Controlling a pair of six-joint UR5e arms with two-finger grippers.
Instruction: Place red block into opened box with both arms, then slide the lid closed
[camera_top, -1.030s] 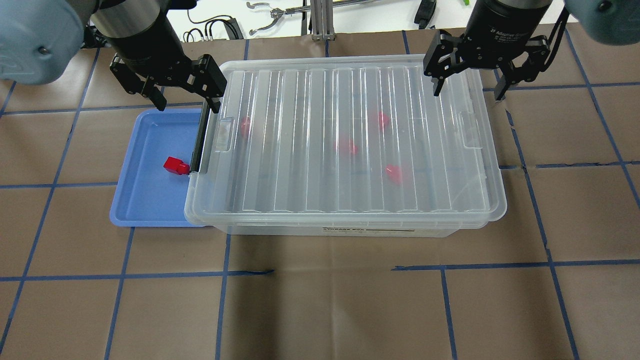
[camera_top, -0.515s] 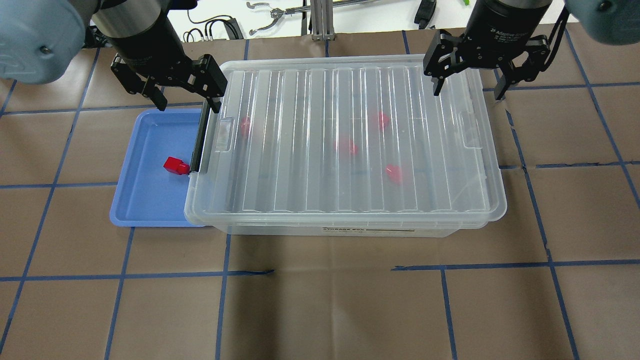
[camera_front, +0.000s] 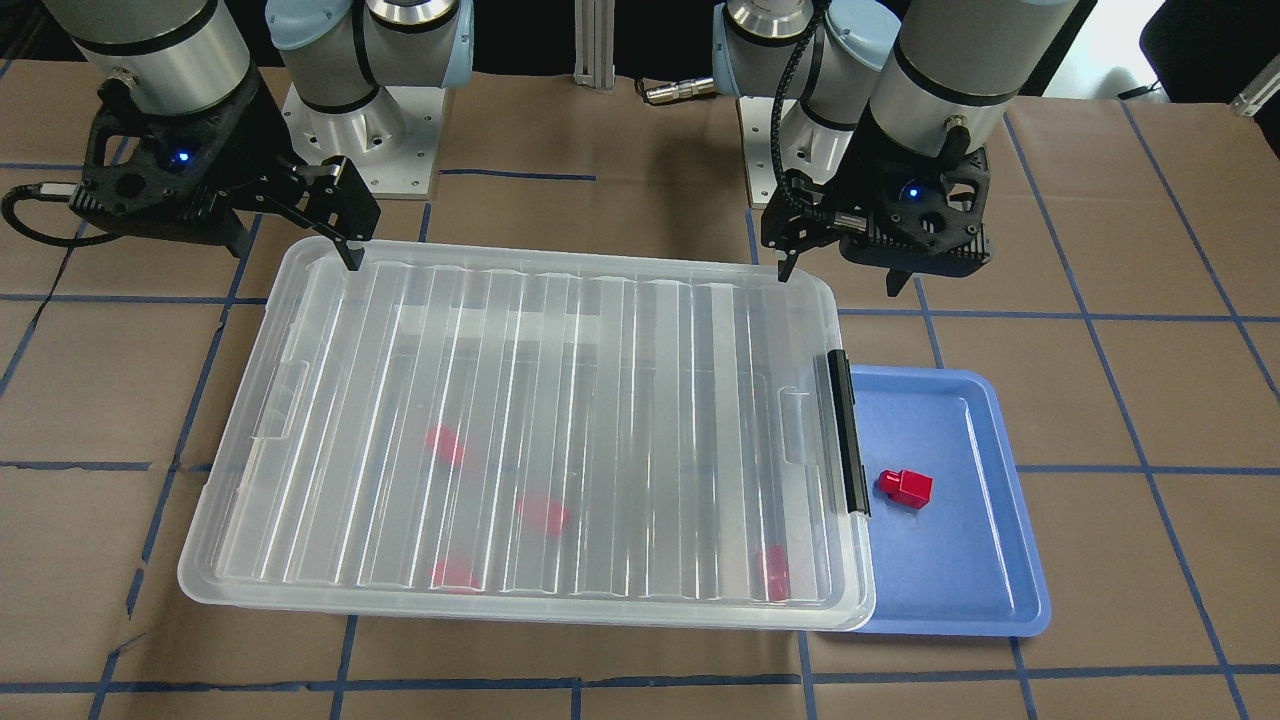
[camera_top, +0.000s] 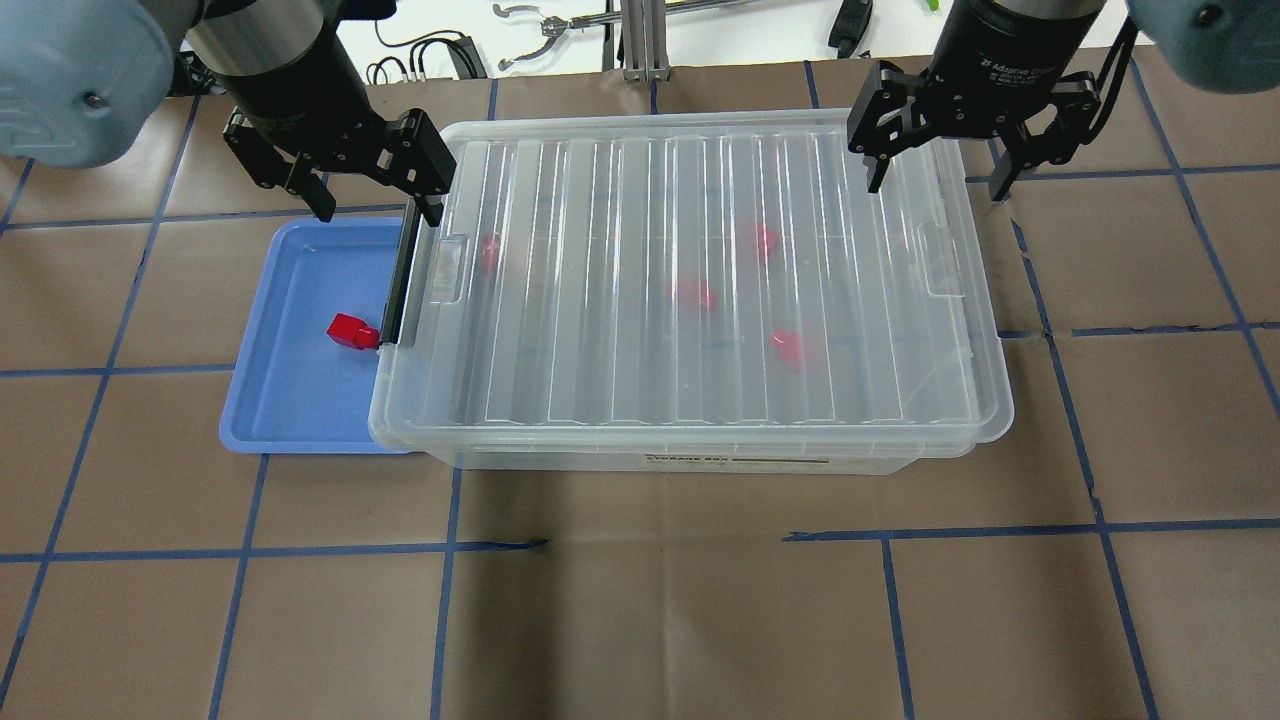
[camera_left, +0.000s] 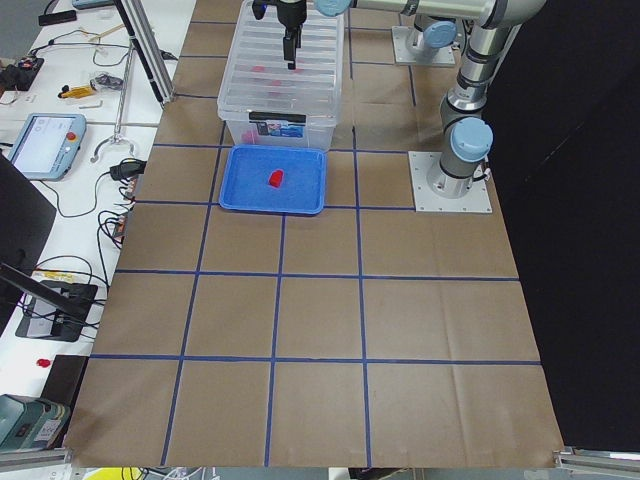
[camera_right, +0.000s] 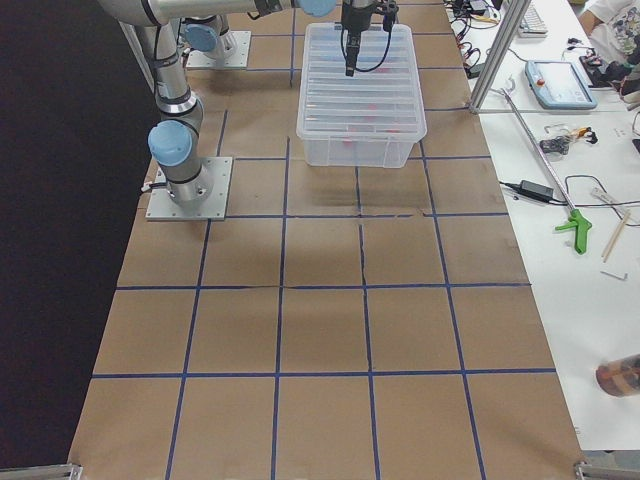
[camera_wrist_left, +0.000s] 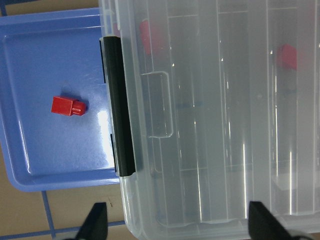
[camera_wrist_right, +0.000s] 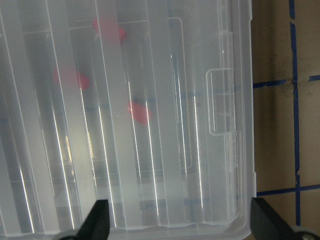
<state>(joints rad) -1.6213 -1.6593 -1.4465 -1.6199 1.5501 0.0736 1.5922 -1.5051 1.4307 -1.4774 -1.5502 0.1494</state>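
The ribbed translucent lid lies flat over the clear box and covers its whole top. Several red blocks show blurred through the lid. One red block lies on the blue tray, close to the box's black clip bar; the same block appears in the left wrist view. My left gripper hangs open above the box's back corner at the clip end, holding nothing. My right gripper hangs open over the opposite back corner, astride the lid's edge.
The blue tray sits beside the box's clip end. Brown paper with blue tape lines covers the table. Tools and cables lie beyond the far edge. Both arm bases stand behind the box.
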